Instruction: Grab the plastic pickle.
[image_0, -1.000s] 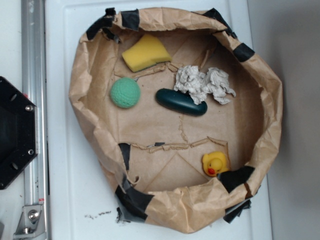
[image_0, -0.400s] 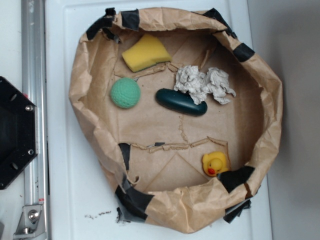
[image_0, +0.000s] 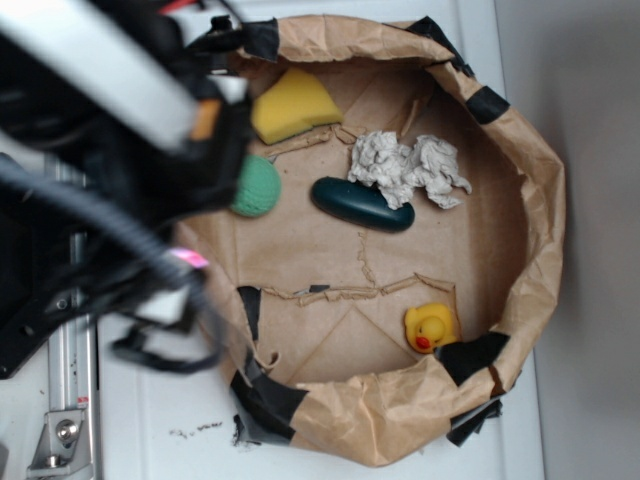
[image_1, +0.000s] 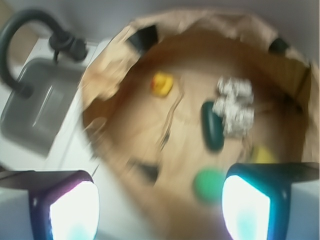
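White countertop (image_0: 140, 400) with a big crumpled brown paper basin (image_0: 545, 200) taped along its rim, that's the whole stage. Biggest change from a moment ago: the arm (image_0: 110, 100) wasn't in the overhead shot at all, and now it's swung in from the left, a blurry dark mass covering the basin's left rim and part of the green ball (image_0: 258, 187). So the reach has only just kicked off, nothing's been touched.

The gripper (image_1: 160, 205) shows in the wrist view with its two pads (image_1: 75, 210) set wide apart and nothing between them. It's way up high above the near edge of the basin, well clear of everything inside.

The plastic pickle (image_0: 362, 204) hasn't budged: lying flat near the middle of the basin floor, long axis running left to lower right. In the wrist view it's the dark oval (image_1: 213, 126) ahead and a bit to the right of centre.

What's going to be annoying, I reckon: the crumpled white paper wad (image_0: 410, 168) is pressed right against the pickle's upper right end, maybe slightly over it, so a finger coming down that side could snag it. The left end looks freer. The green ball sits near the left end but apart from it. Yellow sponge (image_0: 292, 104) is up at the back, rubber duck (image_0: 431, 327) is well off at the lower right, neither matters. Wrist view is smeared, so fine detail there is a guess
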